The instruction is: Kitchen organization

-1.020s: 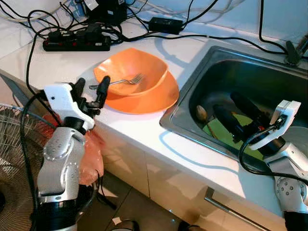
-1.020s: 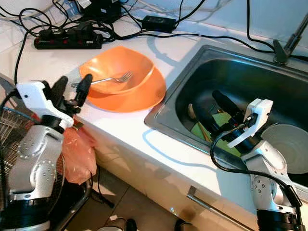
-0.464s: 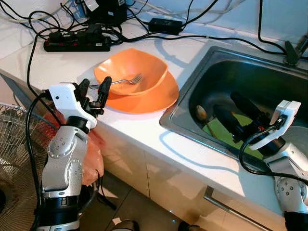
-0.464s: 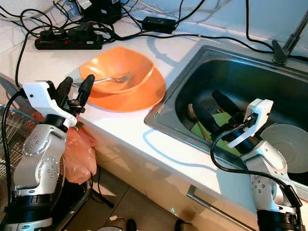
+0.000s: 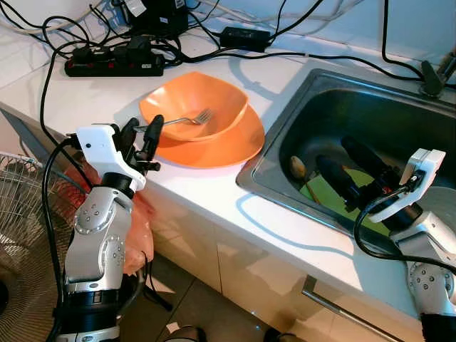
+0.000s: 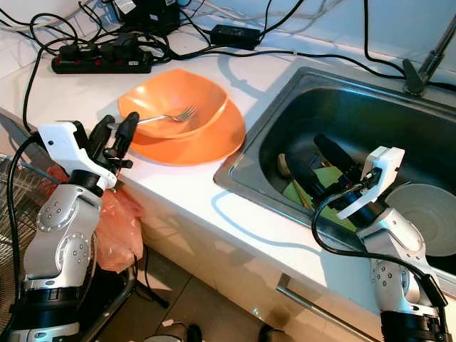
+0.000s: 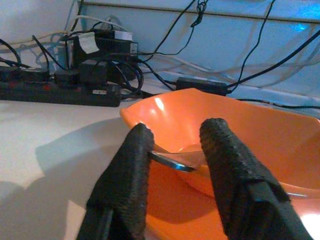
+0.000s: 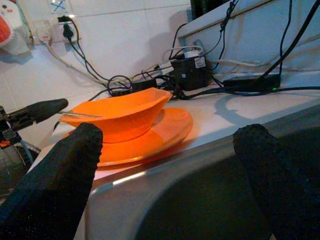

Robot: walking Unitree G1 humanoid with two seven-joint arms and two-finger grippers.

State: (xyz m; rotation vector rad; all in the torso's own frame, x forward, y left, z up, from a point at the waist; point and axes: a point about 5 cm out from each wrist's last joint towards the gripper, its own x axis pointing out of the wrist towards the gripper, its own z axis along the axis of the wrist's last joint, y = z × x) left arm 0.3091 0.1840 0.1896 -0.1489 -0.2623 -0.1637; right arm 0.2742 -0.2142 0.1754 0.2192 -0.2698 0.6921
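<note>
An orange bowl (image 5: 214, 100) sits in an orange plate (image 5: 231, 144) on the white counter. A metal fork (image 5: 187, 119) rests in the bowl, its handle sticking out over the rim to the left. My left gripper (image 5: 144, 122) is open at the counter's front edge. The tip of the fork handle (image 7: 170, 162) lies between its fingers (image 7: 132, 165), which stand apart from it. My right gripper (image 5: 336, 151) is open and is held over the steel sink (image 5: 320, 92), higher than its rim, above a wooden spoon (image 5: 298, 167) and a green item (image 5: 333, 196).
A black power strip (image 5: 114, 65), an adapter (image 5: 244, 35) and several cables lie at the back of the counter. A grey dish (image 6: 426, 214) lies in the sink's right part. A tap base (image 5: 431, 78) stands behind the sink. A fan grille (image 5: 18, 235) and an orange bag (image 5: 135, 228) stand below the counter at left.
My left gripper has moved a little forward and right, so its fingers now straddle the end of the fork handle. The right arm has stayed still.
</note>
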